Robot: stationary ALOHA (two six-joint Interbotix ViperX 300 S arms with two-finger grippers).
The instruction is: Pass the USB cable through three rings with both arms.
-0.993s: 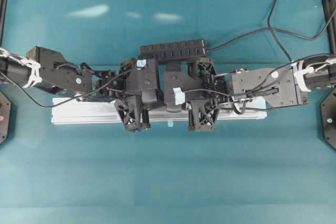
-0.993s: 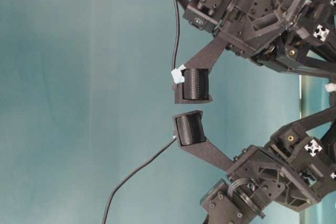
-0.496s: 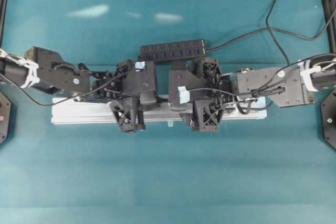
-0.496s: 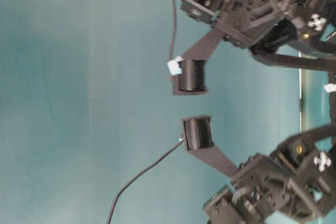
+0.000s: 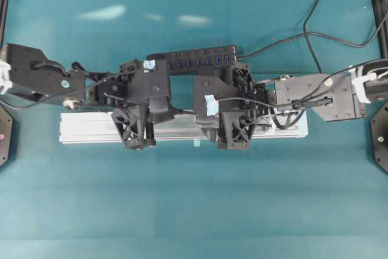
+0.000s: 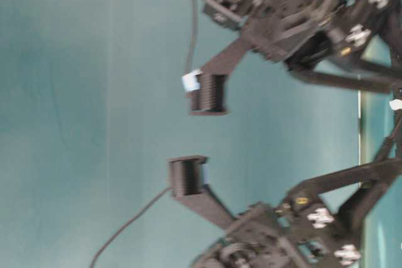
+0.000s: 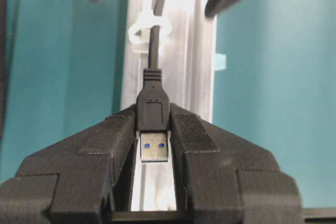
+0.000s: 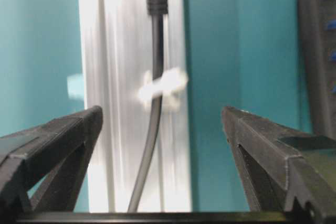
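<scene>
Overhead, left tool (image 7: 154,145) clamps USB cable (image 7: 154,51); right tool (image 8: 163,124) gapes above rail (image 5: 85,128).

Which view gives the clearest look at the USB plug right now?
The left wrist view: the USB plug sits centred and sharp, clamped in the left gripper. The right wrist view catches only its strain-relief end at the top edge. In the overhead and table-level views I cannot make it out.
</scene>
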